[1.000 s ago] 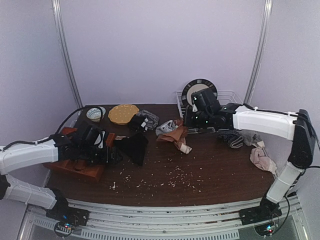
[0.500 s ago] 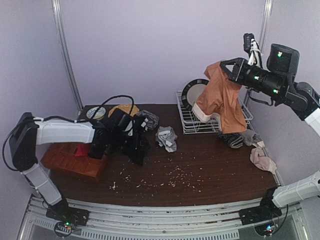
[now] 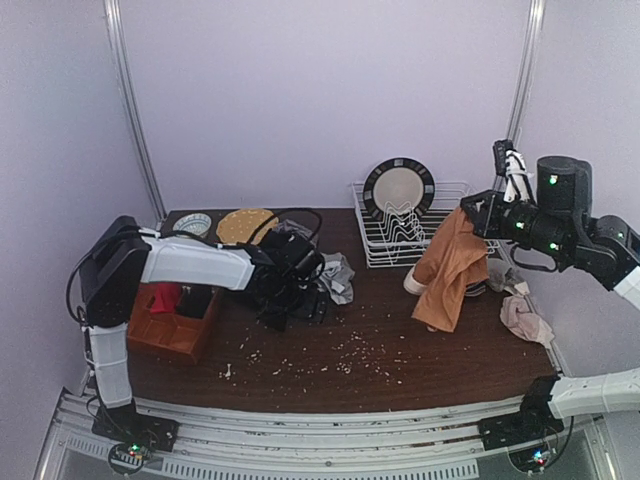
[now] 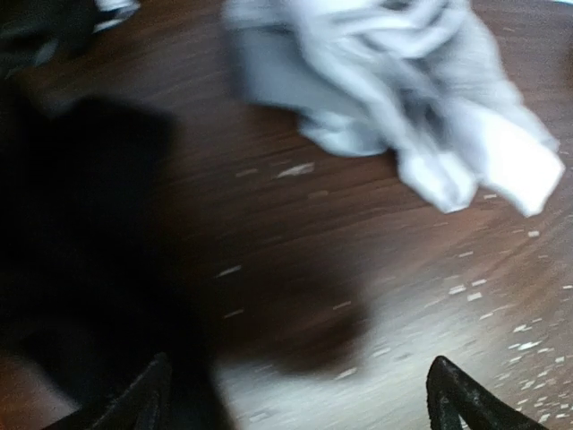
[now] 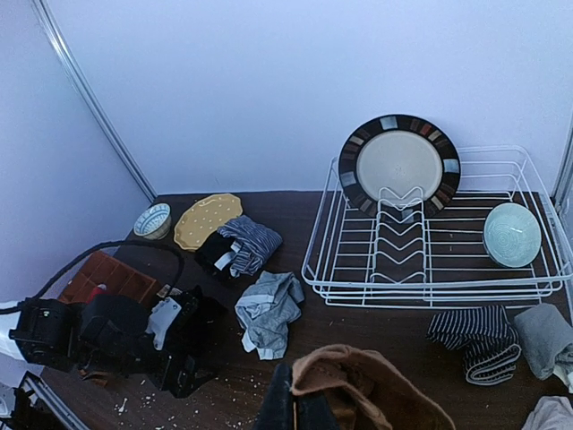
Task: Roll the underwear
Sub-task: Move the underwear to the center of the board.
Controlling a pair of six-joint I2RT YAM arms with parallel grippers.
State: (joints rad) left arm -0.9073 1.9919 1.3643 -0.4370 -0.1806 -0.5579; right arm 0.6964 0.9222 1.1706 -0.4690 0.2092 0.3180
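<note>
My right gripper [image 3: 479,217] is shut on the tan-brown underwear [image 3: 444,272], which hangs limp above the table's right side in front of the rack. It also shows at the bottom of the right wrist view [image 5: 363,387], pinched in the right gripper [image 5: 297,408]. My left gripper [image 3: 311,302] is low over the table at centre-left and open, with empty table between its fingertips [image 4: 455,397]. Black underwear [image 3: 278,300] lies crumpled just to its left [image 4: 81,233]. The light grey underwear [image 3: 336,274] lies bunched just beyond it [image 4: 394,90].
A white wire rack [image 3: 452,192] holds a dark-rimmed plate [image 3: 398,189] at the back right. A striped sock [image 5: 474,337] and a pale cloth [image 3: 523,319] lie at the right. A brown tray [image 3: 168,328], yellow plate [image 3: 245,226] and small bowl [image 3: 191,224] sit at the left. Crumbs dot the table.
My right gripper lifted the tan-brown underwear off the table, raised it high, then lowered it to the right of centre. My left gripper moved right, off the black underwear toward the grey one.
</note>
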